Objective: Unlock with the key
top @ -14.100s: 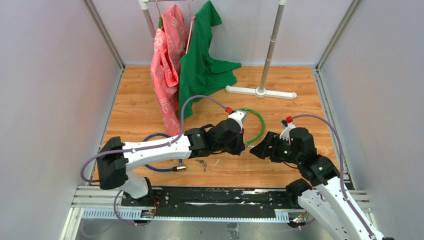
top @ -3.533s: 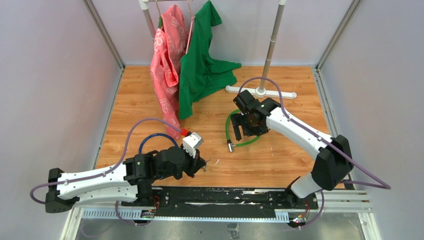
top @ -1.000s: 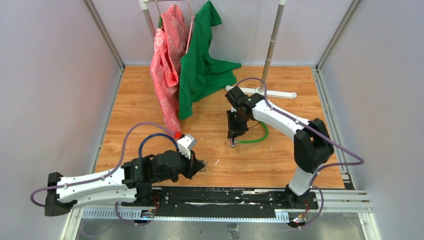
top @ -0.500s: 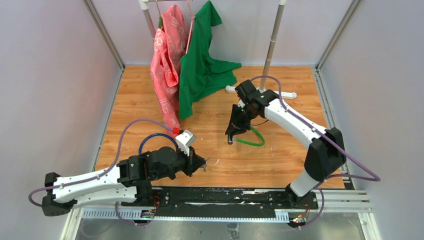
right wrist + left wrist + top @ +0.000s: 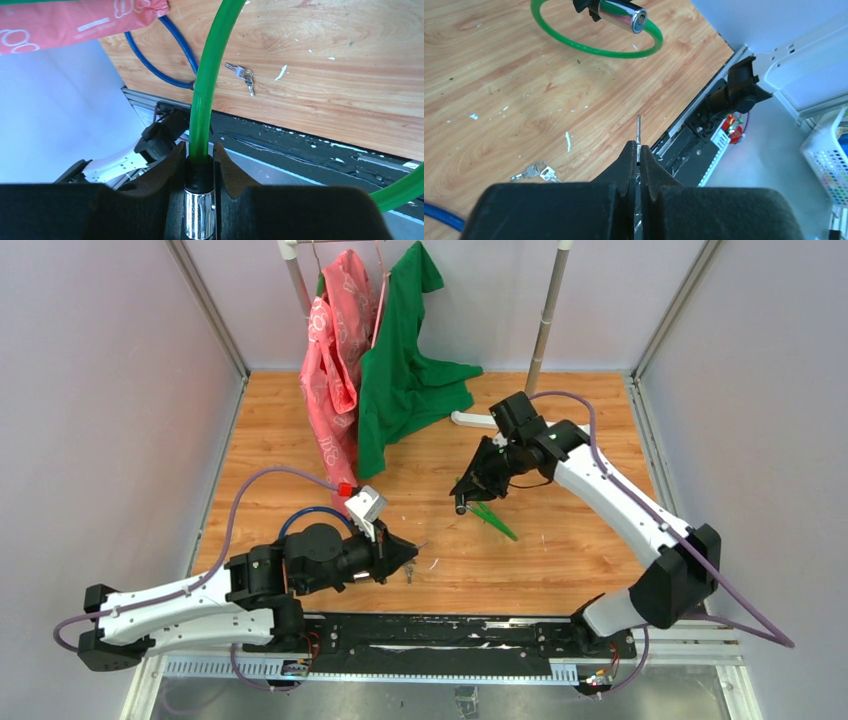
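A bare wooden table point(image 5: 560, 560) sits between pale lilac walls point(image 5: 100, 390). At the back, a pink garment point(image 5: 335, 370) and a green garment point(image 5: 405, 360) hang beside a white rack pole point(image 5: 545, 315). A blue cable point(image 5: 300, 513) lies on the near left, and 2 spare keys point(image 5: 535, 173) lie flat on the wood just in front of the left arm.

The left gripper point(image 5: 408, 552) is pinched fully together on the key point(image 5: 639, 131). The key's thin blade sticks straight out past the fingertips point(image 5: 629, 155), above the wood. The right gripper point(image 5: 470, 490) is partly closed and clamps the green cable lock point(image 5: 495, 518) at the black collar where the cable meets the chrome cylinder point(image 5: 623, 16). The lock is held off the table, with its loop hanging below. In the left wrist view the cylinder's keyhole face shows ahead of the key tip, well apart from it but roughly in line with the blade.

Compared with 0.5 seconds earlier, the right arm has swung toward the right and the green loop now shows nearly edge-on. The left gripper has edged forward and to the right, toward the lock.
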`<action>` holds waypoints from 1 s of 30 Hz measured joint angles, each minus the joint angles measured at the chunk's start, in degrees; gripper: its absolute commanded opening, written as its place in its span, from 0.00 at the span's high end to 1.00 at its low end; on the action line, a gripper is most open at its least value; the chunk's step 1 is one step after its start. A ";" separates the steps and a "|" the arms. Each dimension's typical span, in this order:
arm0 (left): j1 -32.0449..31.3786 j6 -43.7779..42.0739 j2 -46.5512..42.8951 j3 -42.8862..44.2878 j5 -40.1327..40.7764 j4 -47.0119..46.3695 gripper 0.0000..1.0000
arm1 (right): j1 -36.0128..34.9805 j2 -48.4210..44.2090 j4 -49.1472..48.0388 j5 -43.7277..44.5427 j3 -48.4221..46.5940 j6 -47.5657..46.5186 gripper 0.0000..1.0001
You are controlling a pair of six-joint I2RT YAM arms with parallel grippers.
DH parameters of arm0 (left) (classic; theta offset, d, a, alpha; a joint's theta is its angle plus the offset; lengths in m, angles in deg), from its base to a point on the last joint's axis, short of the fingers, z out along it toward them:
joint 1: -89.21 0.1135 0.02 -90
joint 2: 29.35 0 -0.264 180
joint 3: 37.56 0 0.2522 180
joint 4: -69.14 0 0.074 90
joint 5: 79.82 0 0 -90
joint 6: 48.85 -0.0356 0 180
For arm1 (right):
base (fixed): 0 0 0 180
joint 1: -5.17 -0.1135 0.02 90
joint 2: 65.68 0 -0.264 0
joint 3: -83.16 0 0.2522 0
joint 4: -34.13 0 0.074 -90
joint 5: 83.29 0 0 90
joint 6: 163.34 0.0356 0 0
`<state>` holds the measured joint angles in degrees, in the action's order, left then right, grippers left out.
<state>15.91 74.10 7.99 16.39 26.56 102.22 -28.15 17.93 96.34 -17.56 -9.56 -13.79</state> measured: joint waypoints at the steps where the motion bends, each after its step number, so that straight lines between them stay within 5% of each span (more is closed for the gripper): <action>1: 0.00 0.13 0.33 0.22 -0.26 -0.42 1.00 | 0.00 -0.72 -0.15 0.35 0.24 1.01 1.00; 19: 0.00 6.97 18.16 12.48 -5.84 -10.88 1.00 | 0.02 -37.33 -3.56 25.81 24.50 25.31 1.00; 30: 1.38 20.50 22.88 15.43 -9.81 -13.60 1.00 | 0.02 -43.95 -8.72 34.97 27.85 33.53 1.00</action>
<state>17.29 94.60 30.88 31.82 16.74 88.62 -28.13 -26.02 87.62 17.41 18.29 19.74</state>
